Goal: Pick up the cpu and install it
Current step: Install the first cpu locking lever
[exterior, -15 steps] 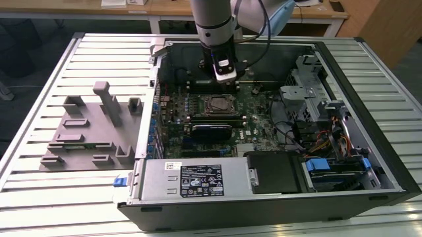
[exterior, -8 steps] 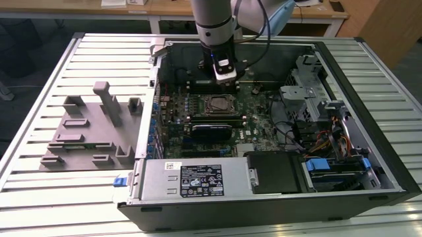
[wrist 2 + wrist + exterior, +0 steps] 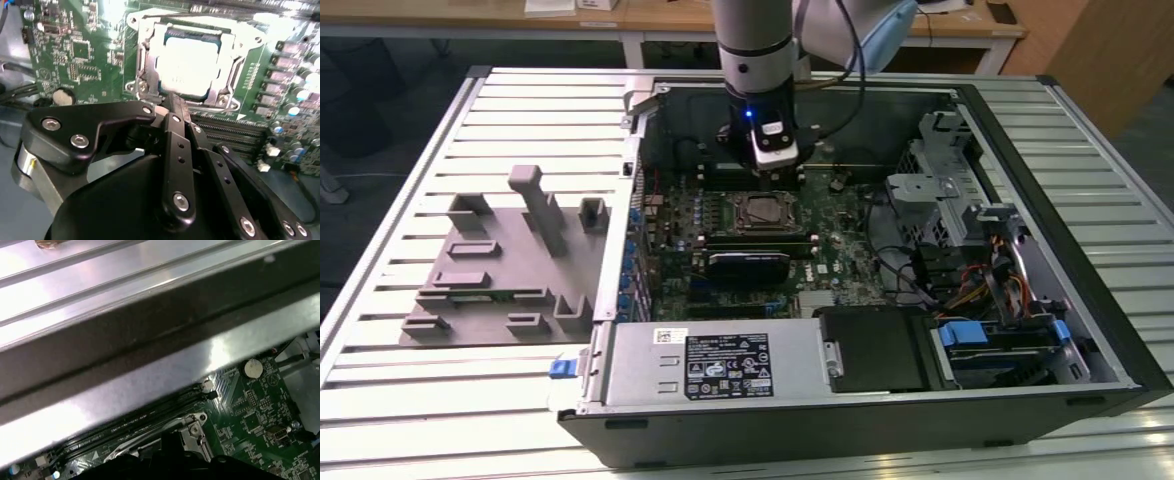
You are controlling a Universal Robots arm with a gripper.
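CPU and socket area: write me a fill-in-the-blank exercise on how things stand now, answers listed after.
1. The cpu lies inside the square metal ____ on the motherboard.
2. The motherboard is coloured ____.
3. In the exterior view the gripper hangs inside the open computer ____.
4. The grey tray sits on the exterior view's ____ side, outside the case.

Missing words: socket frame; green; case; left

grey tray [image 3: 480,290] on slatted table [image 3: 400,380] | open computer case [image 3: 1067,330] beside it
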